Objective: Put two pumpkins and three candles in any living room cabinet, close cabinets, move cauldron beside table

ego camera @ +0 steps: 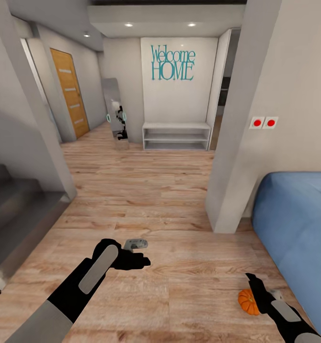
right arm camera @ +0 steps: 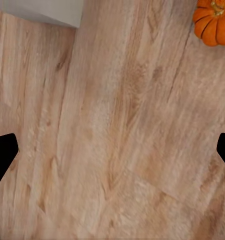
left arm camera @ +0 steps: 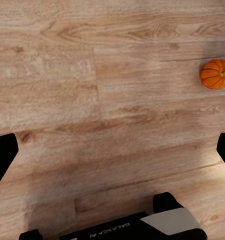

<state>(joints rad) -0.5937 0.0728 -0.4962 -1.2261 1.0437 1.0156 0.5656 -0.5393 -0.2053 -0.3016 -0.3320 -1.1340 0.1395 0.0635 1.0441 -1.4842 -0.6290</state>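
One small orange ribbed pumpkin [ego camera: 247, 302] lies on the wood floor at the lower right, just left of my right forearm and close to the blue sofa. My right gripper [ego camera: 252, 280] hovers above the floor beside it, and its black fingertips [right arm camera: 2, 159] stand wide apart with nothing between them. The pumpkin [right arm camera: 215, 23] lies off to one side of that gap. My left gripper [ego camera: 138, 259] hangs open over bare floor at the lower centre, and its wrist view catches the pumpkin [left arm camera: 216, 74] some way off. The candles, cabinet, cauldron and table are out of view.
A blue sofa [ego camera: 298, 224] fills the right side, with a grey wall corner [ego camera: 236, 190] beside it. Grey stairs [ego camera: 17, 209] rise at the left. Ahead, a hallway leads to a white shelf bench [ego camera: 176, 136], a mirror [ego camera: 115, 114] and an orange door [ego camera: 71, 93].
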